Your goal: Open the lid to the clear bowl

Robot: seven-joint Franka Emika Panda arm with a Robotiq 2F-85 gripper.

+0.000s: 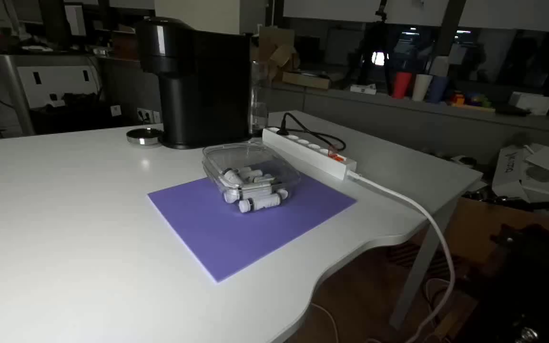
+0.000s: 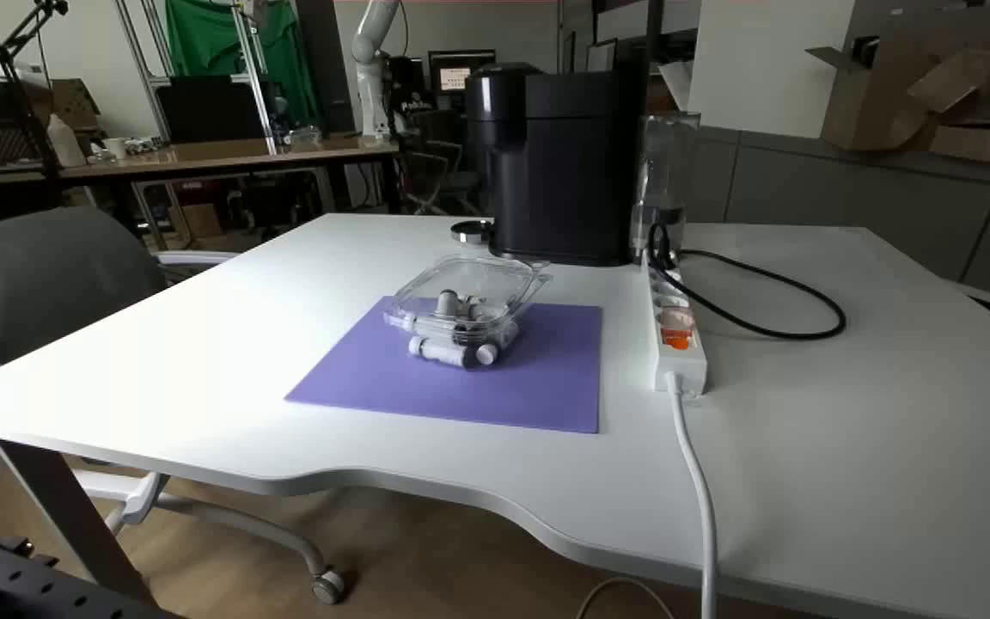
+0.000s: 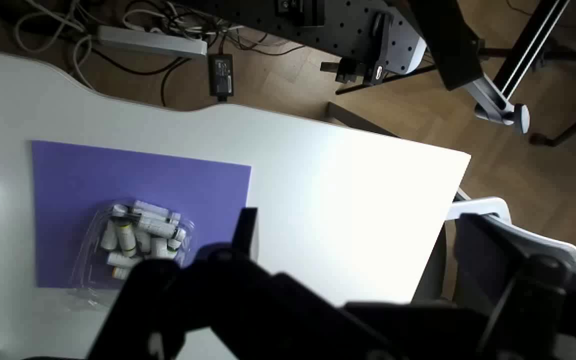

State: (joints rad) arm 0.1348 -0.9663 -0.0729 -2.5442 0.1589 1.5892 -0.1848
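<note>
Lid [image 1: 255,157] seemingly over clear bowl [image 1: 288,187]; latched or loose, cannot tell; nothing looks done; grip, lift, setting aside all left; hand [image 3: 358,220] released, spread wide, holding nothing; wrist view: bowl at 9 o'clock of hand, on purple mat [image 3: 118,172], on bench [image 1: 88,228]; count: one lid, one bowl, one mat, one hand; vials [image 3: 155,227] inside eight or more, overlap hides exact number.

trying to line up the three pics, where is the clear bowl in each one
In an exterior view: bowl just left of centre, below and right of the black machine.
In an exterior view: bowl just left of centre, below and left of the black machine.
Wrist view: bowl lower left.
Shared landmark: purple mat beneath it.
</note>
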